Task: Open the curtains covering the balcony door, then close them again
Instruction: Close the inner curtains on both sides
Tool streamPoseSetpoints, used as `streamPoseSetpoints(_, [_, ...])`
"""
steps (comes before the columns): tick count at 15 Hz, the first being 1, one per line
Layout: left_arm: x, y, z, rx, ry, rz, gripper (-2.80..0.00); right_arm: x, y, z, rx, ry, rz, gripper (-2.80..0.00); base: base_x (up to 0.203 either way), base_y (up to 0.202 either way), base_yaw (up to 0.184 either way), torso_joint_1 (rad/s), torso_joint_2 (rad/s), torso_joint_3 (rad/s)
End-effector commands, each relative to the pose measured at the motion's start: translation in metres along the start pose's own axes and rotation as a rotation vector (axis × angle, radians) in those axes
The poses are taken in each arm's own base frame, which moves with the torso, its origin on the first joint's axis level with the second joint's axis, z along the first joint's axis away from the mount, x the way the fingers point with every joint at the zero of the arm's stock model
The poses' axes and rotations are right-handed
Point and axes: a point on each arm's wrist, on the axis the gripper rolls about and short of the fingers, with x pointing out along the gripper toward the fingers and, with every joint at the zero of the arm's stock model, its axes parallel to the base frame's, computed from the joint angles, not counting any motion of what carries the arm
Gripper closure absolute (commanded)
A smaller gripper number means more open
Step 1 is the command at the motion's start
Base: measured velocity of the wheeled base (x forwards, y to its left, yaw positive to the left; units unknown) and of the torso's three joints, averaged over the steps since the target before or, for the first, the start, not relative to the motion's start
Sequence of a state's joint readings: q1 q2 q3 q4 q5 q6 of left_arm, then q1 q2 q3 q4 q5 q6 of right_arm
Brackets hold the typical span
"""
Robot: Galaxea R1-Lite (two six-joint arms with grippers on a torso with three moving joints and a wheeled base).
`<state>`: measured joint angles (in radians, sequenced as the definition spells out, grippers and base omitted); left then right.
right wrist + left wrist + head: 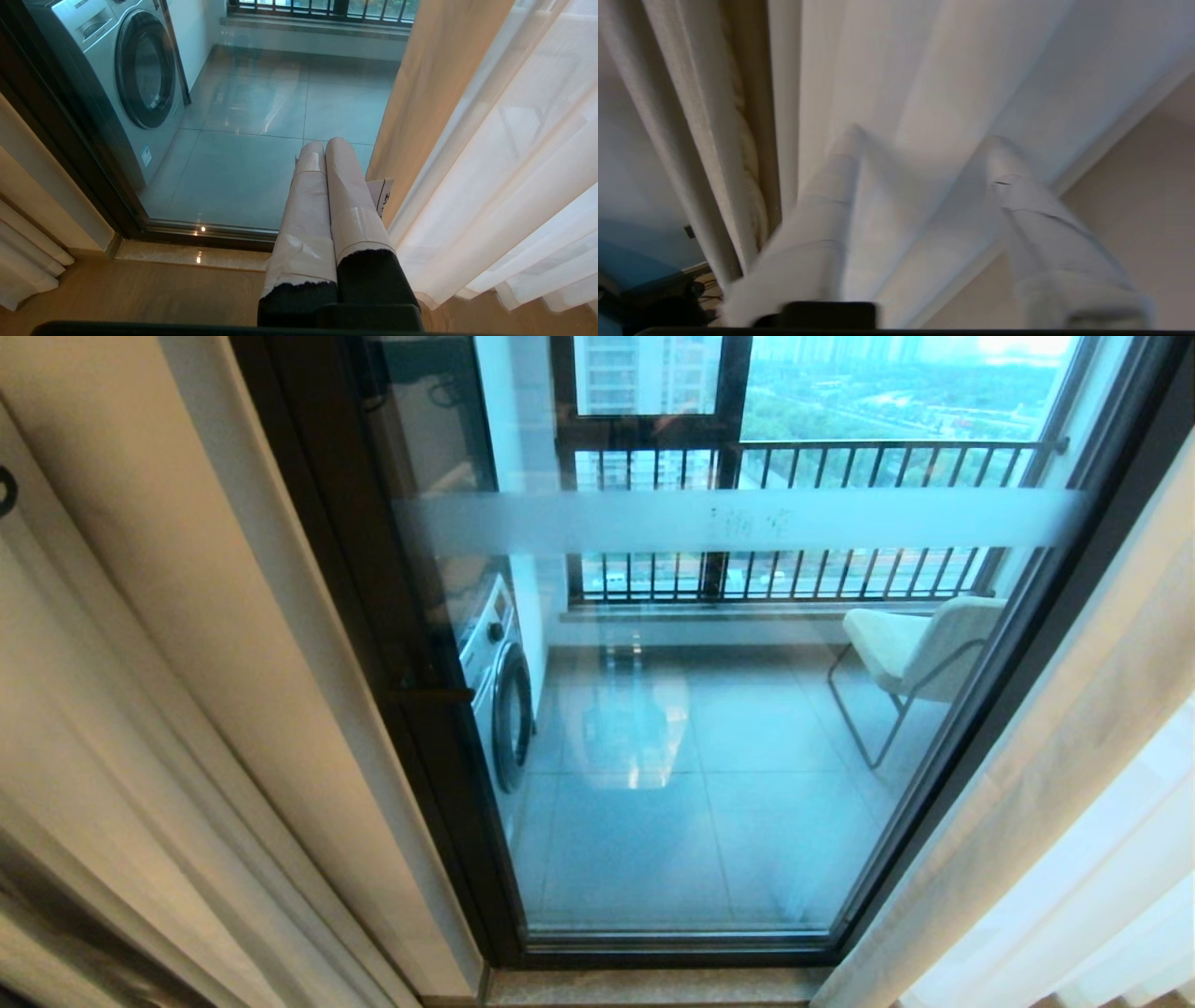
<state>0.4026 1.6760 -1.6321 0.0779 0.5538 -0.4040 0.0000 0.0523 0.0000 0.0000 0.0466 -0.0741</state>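
White sheer curtains (1120, 887) are drawn aside at both edges of the head view, beside tan drapes (1055, 747). Left gripper (920, 140): taped fingers (1017, 196) are set apart, a white curtain fold (924, 93) lying between them; a grip cannot be confirmed. Right gripper (325, 144): fingers are pressed together, empty, low beside the right-hand curtain. Balcony door (709, 709): uncovered, dark-framed, crossed by a frosted band. Beyond the glass: washing machine (499, 681), chair (920, 649), railing (803, 523).
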Motion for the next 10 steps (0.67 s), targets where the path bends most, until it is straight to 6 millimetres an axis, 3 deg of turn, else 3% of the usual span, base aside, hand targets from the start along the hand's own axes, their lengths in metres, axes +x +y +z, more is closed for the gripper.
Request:
streamPoseSetpoints(1, [-0.0012,0.0003,0.0012,-0.004,0.002,-0.012,0.00,0.0001,0.0000,0.0000,-0.001,0.001,0.001,0.00,0.000,0.000,0.000,0.000,0.00,0.000])
streamPoseSetpoints(10, [0.0002,0.0013,0.0048,-0.012,-0.006,-0.015,0.00,0.0001,0.0000,0.0000,-0.001,0.001,0.001,0.00,0.000,0.000,0.000,0.000,0.00,0.000])
